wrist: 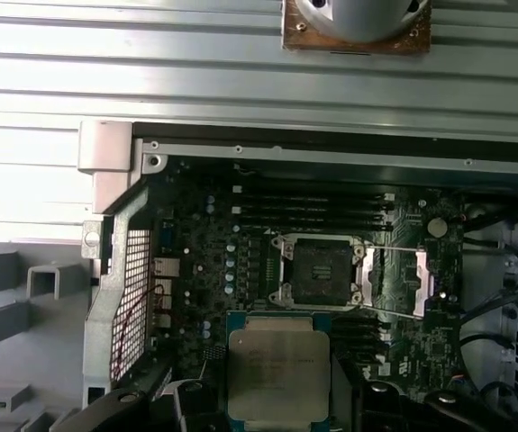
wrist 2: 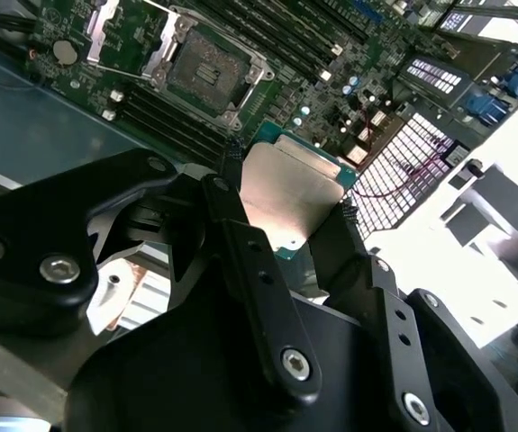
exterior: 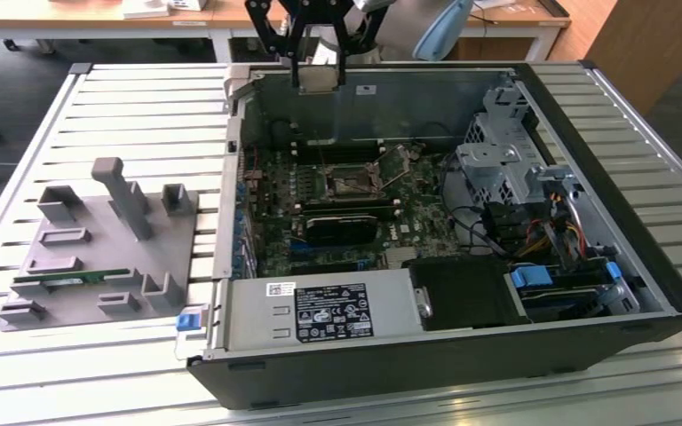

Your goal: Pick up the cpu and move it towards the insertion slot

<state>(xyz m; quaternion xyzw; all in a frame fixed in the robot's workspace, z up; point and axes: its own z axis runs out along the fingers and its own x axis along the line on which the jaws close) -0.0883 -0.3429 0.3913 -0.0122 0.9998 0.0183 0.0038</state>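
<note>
Closest to the lens in the second wrist view are the black linkages of the tool [wrist 2: 299,220], and between its fingertips sits the cpu [wrist 2: 293,193], clenched by two opposite edges with its silver lid facing out. In the first wrist view the same chip [wrist: 279,373] hangs flat and level, a thin green border showing round the metal top.

The chip looks light and completely stiff, so weight should not trouble the grip. The smooth metal lid and narrow edges are likely slippery, and the contact side is probably delicate; holding it by the rim, as here, seems the sound place, leaving both faces untouched.

The insertion slot [wrist: 319,271] lies on the motherboard [wrist: 213,261] inside the open computer case [exterior: 625,177], its silver frame round a dark centre, its retaining plate swung open beside it. The cpu is apart from it, raised above the board and not yet over the socket.

In the exterior view the tool [exterior: 317,75] points straight down from the arm above the case's far wall. On the exterior view's left a grey fixture tray [exterior: 75,266] sits on the slatted counter [exterior: 139,106].
</note>
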